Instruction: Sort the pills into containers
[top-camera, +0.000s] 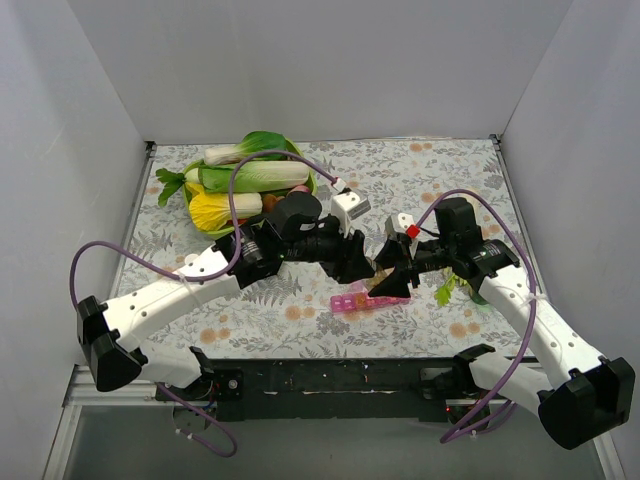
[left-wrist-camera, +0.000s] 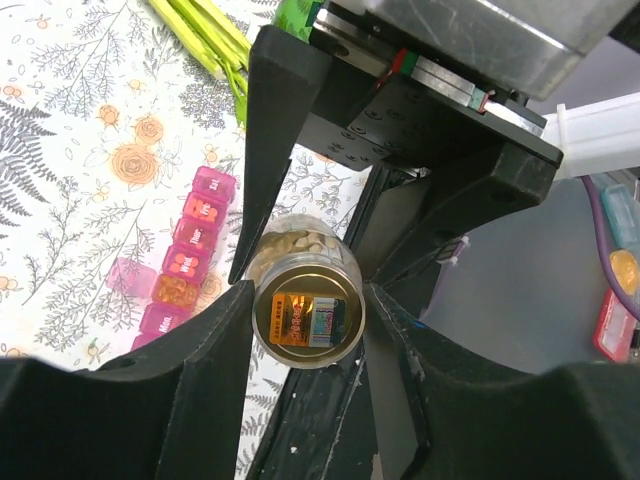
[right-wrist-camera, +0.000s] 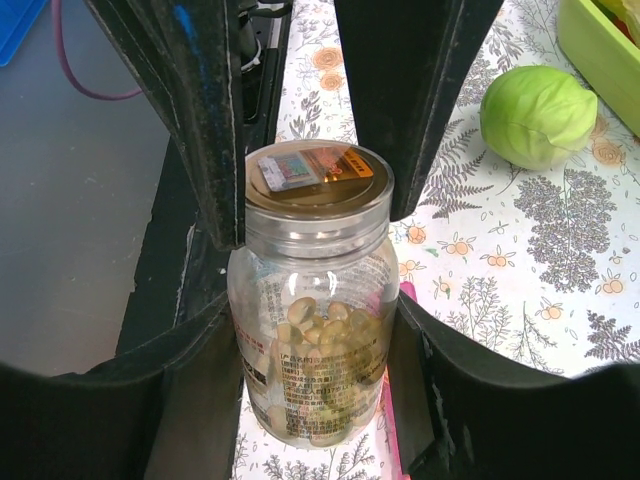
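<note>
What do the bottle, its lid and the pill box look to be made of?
The bottle is clear and glossy, either plastic or glass; I cannot tell which. The pills show through its wall. The lid is shiny gold, metal or metallised plastic, with bright reflections on top. The pill box looks like translucent pink plastic, since light glows through its cells.

Bottle (right-wrist-camera: 310, 300) seemingly right above pill-box (top-camera: 358, 301); greens (top-camera: 447, 290) alongside.

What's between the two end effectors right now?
The pill bottle: the right end effector holds its body, the left end effector brackets its gold lid. Both wrist views show it.
</note>
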